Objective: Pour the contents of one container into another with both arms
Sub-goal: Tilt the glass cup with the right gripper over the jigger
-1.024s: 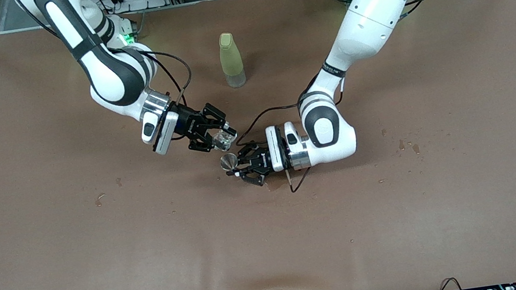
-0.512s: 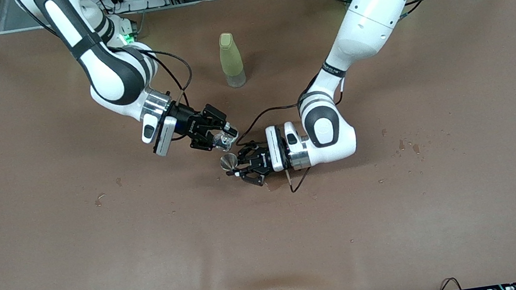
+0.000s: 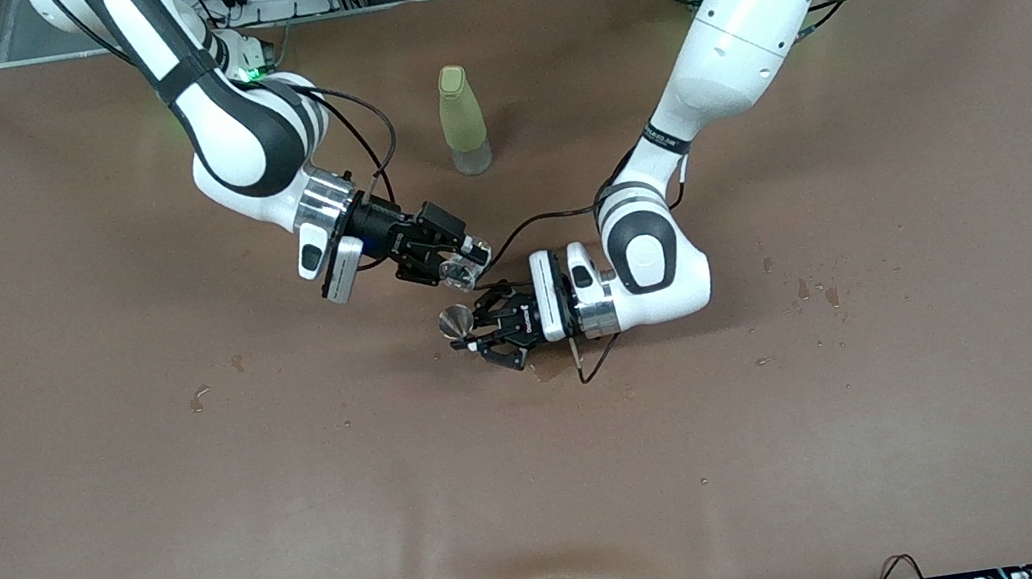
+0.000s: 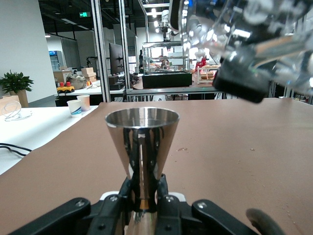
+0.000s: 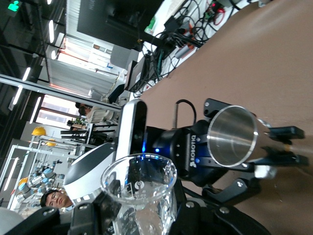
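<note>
Both pairs of jaws are closed on small vessels above the middle of the wide brown table [image 3: 103, 509]. Largest are the two white jointed arms with black bands: the left arm [image 3: 722, 28] reaches in low, and the right arm [image 3: 236, 132] slants down from its base. A tall yellow-green bottle [image 3: 463, 120] stands upright near the bases, apart from both. The left gripper [image 3: 472, 333] pinches the thin stem of a tiny silvery metal goblet [image 3: 456, 322] with a cone-shaped bowl, held upright with its mouth open upward [image 4: 142, 142]. The right gripper [image 3: 464, 264] clasps a tiny clear stemless cup [image 3: 458, 275] between its fingers, seemingly tipped toward the goblet. That cup [image 5: 139, 193] sits just beside and above the goblet's rim [image 5: 232, 136], not touching it. A few small wet spots [image 3: 814, 293] lie toward the left arm's end.
</note>
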